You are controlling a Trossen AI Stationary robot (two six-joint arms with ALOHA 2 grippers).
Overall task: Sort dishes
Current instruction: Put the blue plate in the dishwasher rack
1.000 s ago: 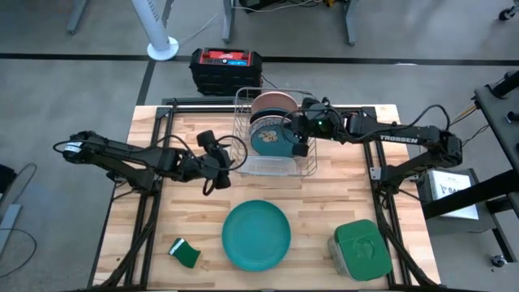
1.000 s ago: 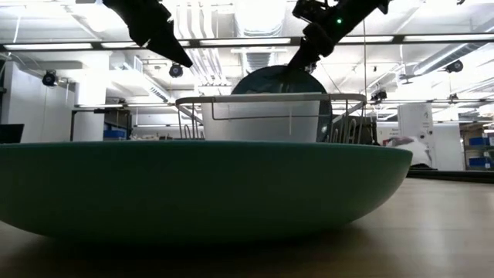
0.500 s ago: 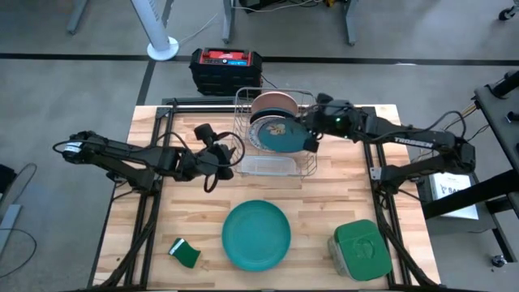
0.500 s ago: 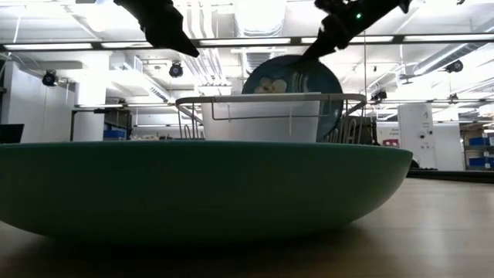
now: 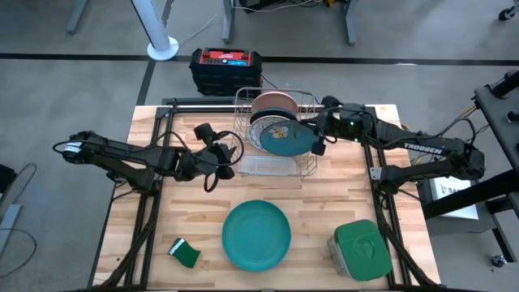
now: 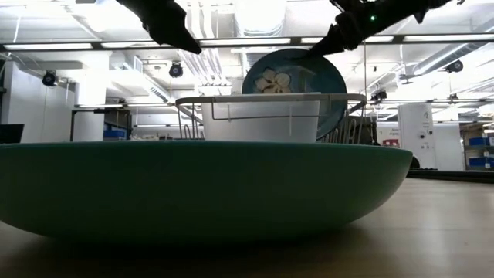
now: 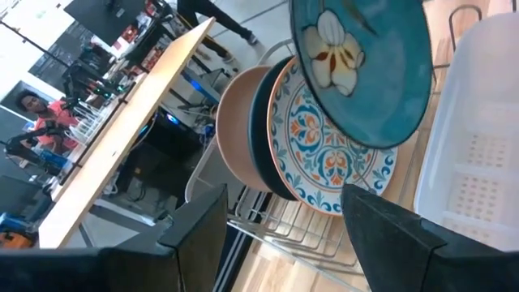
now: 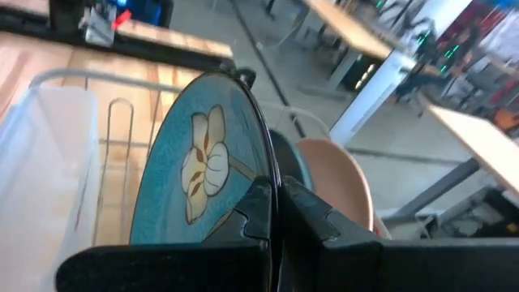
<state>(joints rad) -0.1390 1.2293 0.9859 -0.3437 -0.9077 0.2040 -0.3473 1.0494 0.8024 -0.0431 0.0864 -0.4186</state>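
Observation:
A wire dish rack [image 5: 276,134] stands at the table's far middle. In it stand on edge a salmon-pink plate [image 7: 237,130], a dark teal plate [image 7: 261,122] and a white ornamented plate [image 7: 332,154]. In front of them is a blue-teal plate with a white flower [image 5: 284,139], with my right gripper [image 5: 318,139] shut on it. My left gripper [image 5: 219,158] hovers open just left of the rack, holding nothing. A bright teal-green plate [image 5: 256,235] lies flat on the near table. My right gripper pinches the flower plate's rim [image 8: 274,174] on the side toward the table's right, with one finger [image 8: 243,227] on each face. The fingers reach in from the right, slanting slightly down. The plate stands tilted, flower face toward the near edge. The rack's front hides its lower rim.
A white tray insert [image 5: 266,165] fills the rack's near part. A green-lidded container [image 5: 362,250] sits near right and a green sponge [image 5: 185,253] near left. A black and red box [image 5: 227,66] stands beyond the far edge.
My right gripper has drawn back toward the table's right edge with the flower plate. The plate has risen above the rack's rim and tipped, so that its flower face shows. My left gripper has tipped up a little and stayed open.

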